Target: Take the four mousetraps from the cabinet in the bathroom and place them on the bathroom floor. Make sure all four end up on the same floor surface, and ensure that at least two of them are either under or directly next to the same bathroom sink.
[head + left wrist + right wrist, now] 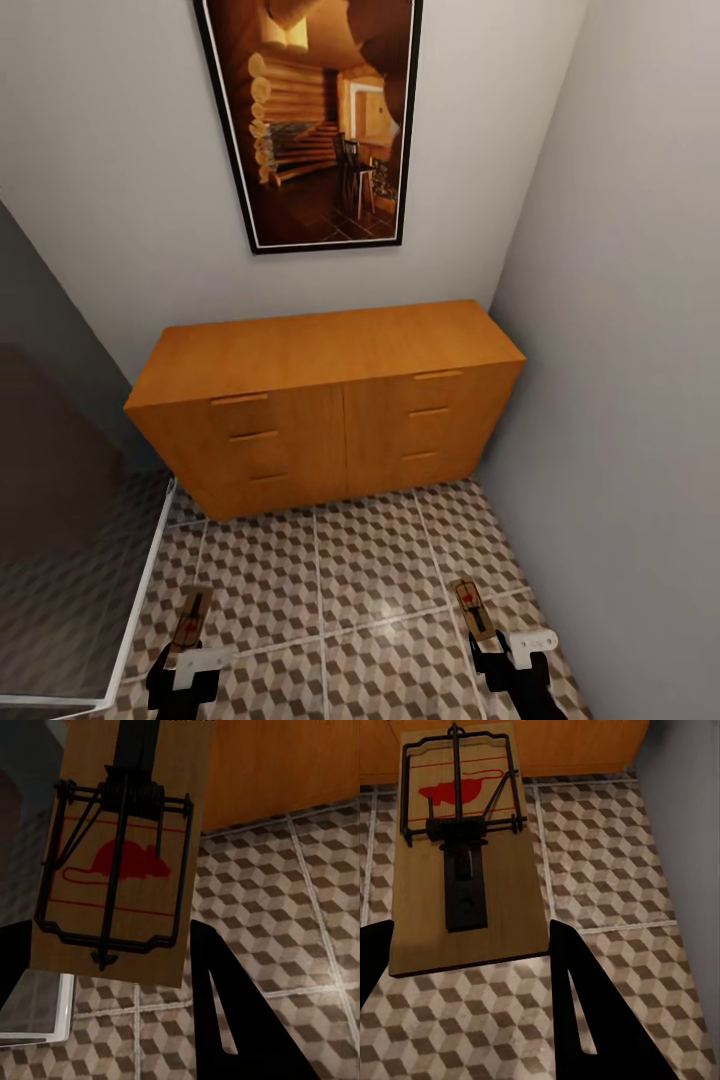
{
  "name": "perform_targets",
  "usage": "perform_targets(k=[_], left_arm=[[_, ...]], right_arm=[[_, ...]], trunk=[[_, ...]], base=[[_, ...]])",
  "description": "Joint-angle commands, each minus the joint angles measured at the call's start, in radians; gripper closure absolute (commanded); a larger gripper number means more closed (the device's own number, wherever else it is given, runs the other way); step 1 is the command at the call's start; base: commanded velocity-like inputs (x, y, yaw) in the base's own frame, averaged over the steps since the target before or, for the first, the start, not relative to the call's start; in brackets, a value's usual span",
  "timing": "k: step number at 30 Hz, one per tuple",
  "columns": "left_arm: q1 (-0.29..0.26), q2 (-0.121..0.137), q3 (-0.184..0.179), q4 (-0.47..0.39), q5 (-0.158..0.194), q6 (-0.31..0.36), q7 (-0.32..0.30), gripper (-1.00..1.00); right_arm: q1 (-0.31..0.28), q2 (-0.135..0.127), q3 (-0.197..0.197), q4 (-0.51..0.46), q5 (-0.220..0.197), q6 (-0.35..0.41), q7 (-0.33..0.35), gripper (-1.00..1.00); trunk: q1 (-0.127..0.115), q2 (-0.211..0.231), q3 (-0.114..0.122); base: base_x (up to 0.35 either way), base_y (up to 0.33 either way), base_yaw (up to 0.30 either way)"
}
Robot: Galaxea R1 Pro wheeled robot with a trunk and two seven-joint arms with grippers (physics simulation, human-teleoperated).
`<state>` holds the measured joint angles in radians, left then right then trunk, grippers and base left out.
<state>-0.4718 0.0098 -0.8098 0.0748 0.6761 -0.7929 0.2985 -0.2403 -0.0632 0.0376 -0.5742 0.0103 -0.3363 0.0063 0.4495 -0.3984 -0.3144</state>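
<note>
You face the low orange-brown wooden cabinet (325, 400), its drawers closed, its flat top bare, standing against the pale back wall under a black-framed picture of a log interior (315, 120). A grey wall (620, 350) closes in on the right; a glass panel with a white edge (140, 590) stands at the left. Your left hand (186, 668) is closed on a tan wooden mousetrap with a red mouse mark (120, 862), held above the cube-patterned tiled bathroom floor (330, 590). Your right hand (497, 650) likewise grips a second tan wooden mousetrap (465, 847), dark metal bar up, over the floor near the grey wall.
</note>
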Motion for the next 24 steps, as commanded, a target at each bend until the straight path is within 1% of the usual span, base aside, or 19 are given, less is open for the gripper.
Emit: perform_targets(k=[1,15,24], left_arm=[[-0.001,-0.001,-0.007,0.002,-0.009,0.000,0.014,1.00],[-0.001,-0.001,-0.007,0.002,-0.009,0.000,0.014,1.00],[-0.001,-0.007,-0.007,0.002,-0.009,0.000,0.014,1.00]], right_arm=[[-0.001,-0.001,0.002,0.000,-0.003,-0.003,0.001,1.00],[-0.001,0.000,0.003,0.005,-0.003,-0.003,0.001,1.00],[-0.001,0.000,0.004,0.008,-0.003,-0.003,0.001,1.00]], trunk=[[0.001,-0.002,0.000],[0.001,-0.002,0.023],[0.001,-0.002,0.037]], base=[[0.000,0.000,0.000],[0.000,0.000,0.000],[0.000,0.000,0.000]])
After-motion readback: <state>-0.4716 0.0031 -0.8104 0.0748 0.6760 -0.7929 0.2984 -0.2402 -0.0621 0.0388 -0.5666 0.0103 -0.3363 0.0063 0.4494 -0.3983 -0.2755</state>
